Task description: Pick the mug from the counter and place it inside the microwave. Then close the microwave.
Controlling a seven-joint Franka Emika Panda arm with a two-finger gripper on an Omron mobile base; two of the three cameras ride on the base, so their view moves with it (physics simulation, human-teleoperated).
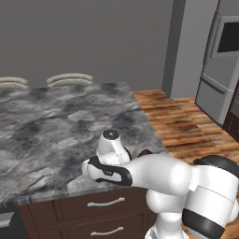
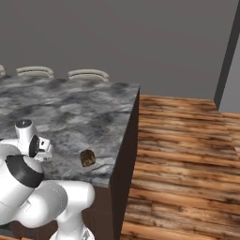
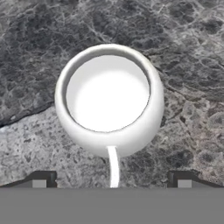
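Observation:
The mug (image 3: 109,98) is squat, plain white and empty, and it stands upright on the grey marbled counter (image 3: 39,39). In the hand view I look straight down into it, with its thin handle pointing toward the bottom edge. My gripper (image 3: 111,179) hangs open right above it, and its dark fingertips (image 3: 41,179) stand wide on either side of the handle, touching nothing. In the base views my bent arm hovers low over the counter's (image 1: 56,116) near right corner and covers the mug. The microwave is in view at the top right of the left base view.
A dark brown textured lump (image 2: 87,158) lies near the counter's (image 2: 70,112) right front corner, close to my hand. Dark drawers with silver handles (image 1: 105,202) sit under the top. Wooden floor (image 2: 187,150) spreads to the right, and steel appliances (image 1: 219,70) stand at the far right.

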